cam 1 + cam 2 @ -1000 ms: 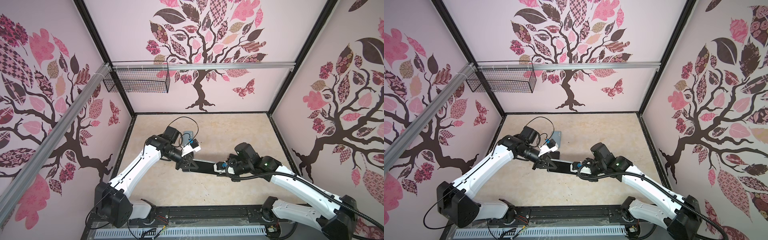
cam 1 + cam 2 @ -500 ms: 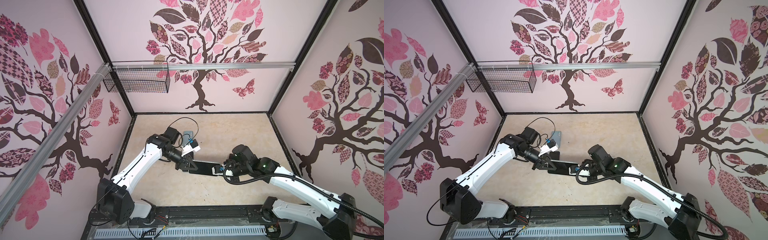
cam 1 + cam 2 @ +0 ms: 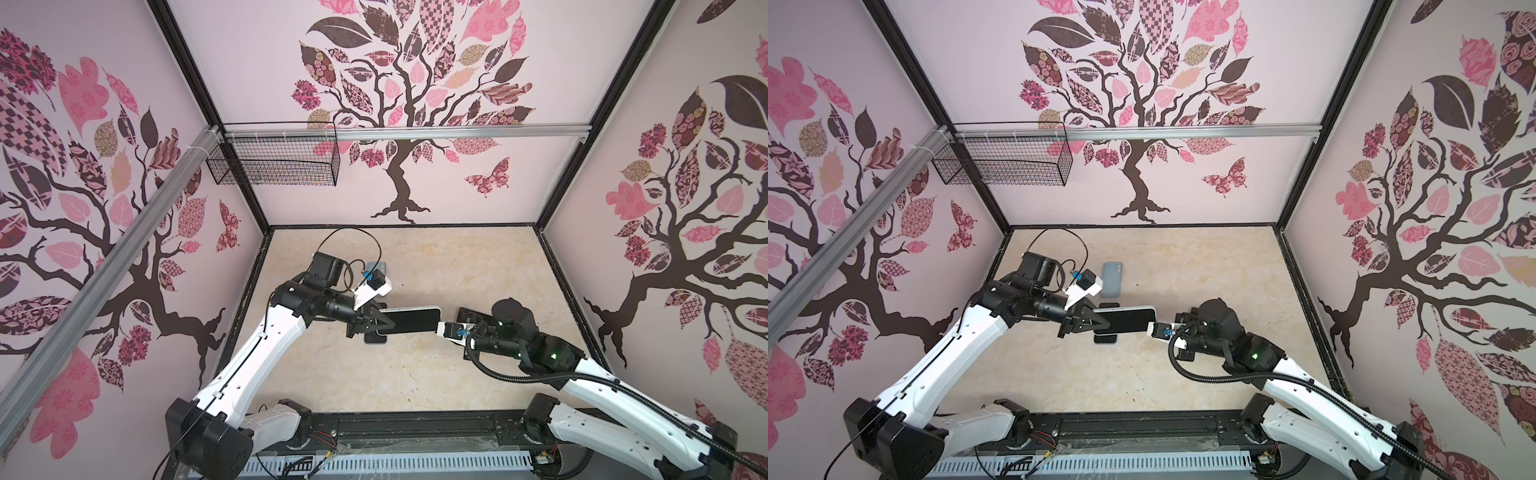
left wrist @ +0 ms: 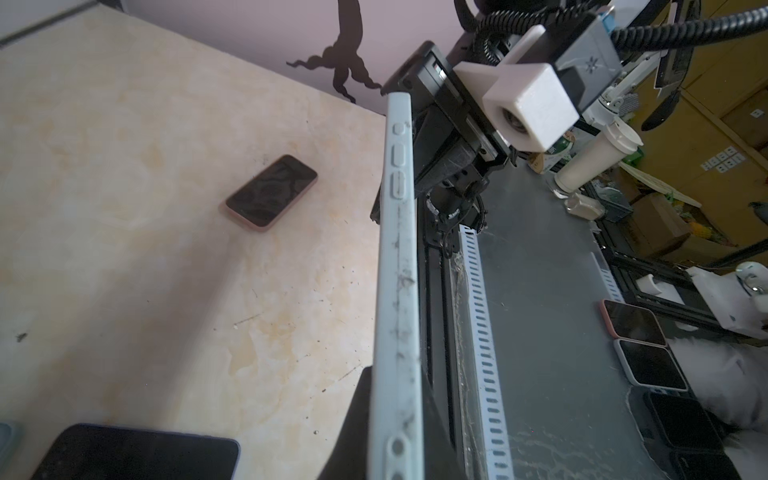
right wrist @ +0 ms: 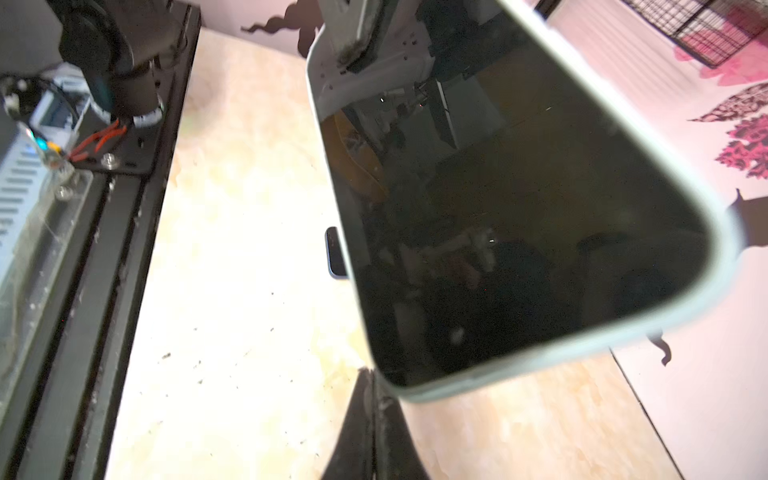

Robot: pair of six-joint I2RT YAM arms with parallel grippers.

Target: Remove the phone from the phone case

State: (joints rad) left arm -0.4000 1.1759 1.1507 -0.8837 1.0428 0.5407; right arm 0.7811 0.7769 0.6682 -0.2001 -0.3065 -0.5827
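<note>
The left gripper (image 3: 376,325) squeezes one end of the phone (image 3: 409,320) in its pale blue phone case (image 4: 397,291). The right gripper (image 3: 441,328) squeezes the other end.

The phone (image 3: 411,321) sits in the phone case (image 4: 397,291) above the worktop's (image 3: 478,257) middle, between left gripper (image 3: 383,326) and right gripper (image 3: 439,328). Beneath lies a second phone (image 3: 1105,339), another case (image 3: 1112,279) behind that toward the back edge, a third phone (image 4: 272,192) behind the right gripper

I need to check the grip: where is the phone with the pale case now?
In both top views the phone is lifted above the middle of the table, between the left end effector and the right end effector.
</note>
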